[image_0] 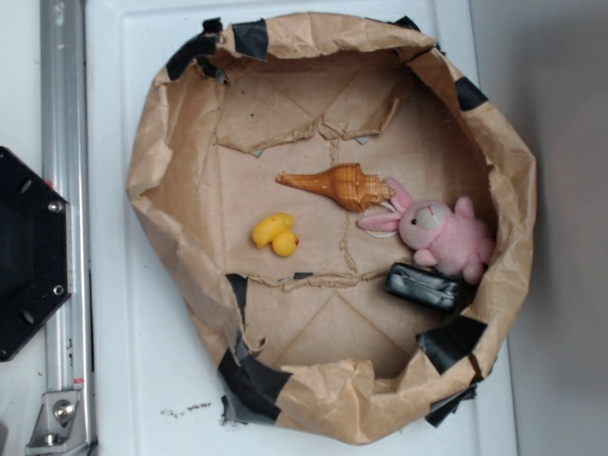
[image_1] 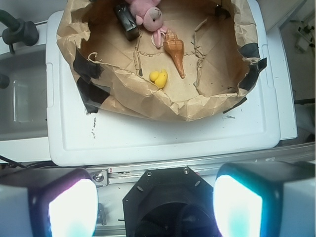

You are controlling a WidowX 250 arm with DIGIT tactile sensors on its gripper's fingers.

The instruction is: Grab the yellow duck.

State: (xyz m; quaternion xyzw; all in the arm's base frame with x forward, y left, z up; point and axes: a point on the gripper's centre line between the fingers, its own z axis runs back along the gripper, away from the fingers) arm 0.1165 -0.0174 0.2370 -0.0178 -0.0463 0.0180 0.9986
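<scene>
The yellow duck (image_0: 276, 234) lies on the floor of a brown paper-lined basket (image_0: 161, 161), left of its middle. In the wrist view the yellow duck (image_1: 159, 78) shows small and far off, near the basket's (image_1: 143, 98) front wall. My gripper (image_1: 155, 207) hangs high above the robot base, well short of the basket, with the jaws wide apart and nothing between them. Its two glowing pads (image_1: 73, 210) fill the bottom corners of the wrist view. The gripper does not appear in the exterior view.
An orange-brown conch shell (image_0: 342, 186) lies beside the duck. A pink plush bunny (image_0: 439, 234) and a black block (image_0: 426, 287) sit against the right wall. The black robot base (image_0: 28, 252) and a metal rail (image_0: 65, 218) stand left of the white platform (image_0: 142, 380).
</scene>
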